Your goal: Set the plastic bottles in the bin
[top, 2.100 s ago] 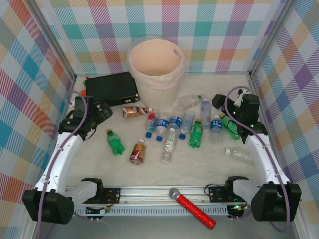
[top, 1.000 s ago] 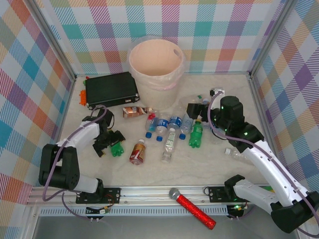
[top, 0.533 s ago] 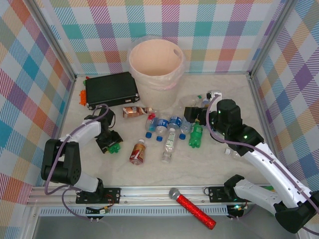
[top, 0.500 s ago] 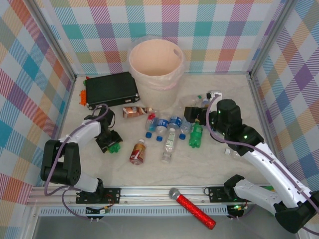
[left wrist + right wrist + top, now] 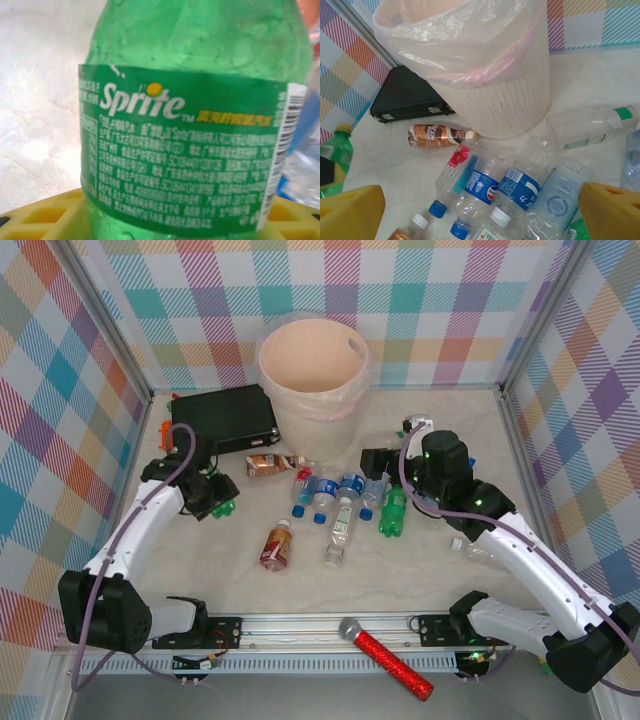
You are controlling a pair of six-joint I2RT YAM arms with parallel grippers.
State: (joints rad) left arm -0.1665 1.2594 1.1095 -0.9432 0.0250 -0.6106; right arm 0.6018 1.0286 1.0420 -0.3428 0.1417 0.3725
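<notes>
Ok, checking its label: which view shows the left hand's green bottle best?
Left wrist: the green bottle is close, Sprite label readable. Top external shows it tiny in the left hand; right wrist, perhaps its top.

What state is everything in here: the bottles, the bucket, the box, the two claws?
Green plastic Sprite bottle: clamped in left gripper.
Left gripper: shut on that bottle.
Right gripper: open, empty.
Round beige lined bin: upright, nothing seen inside.
Clear blue-capped plastic bottles: capped, lying down.
Brown-labelled white-capped bottle: lying down.
Black rectangular case: closed.
</notes>
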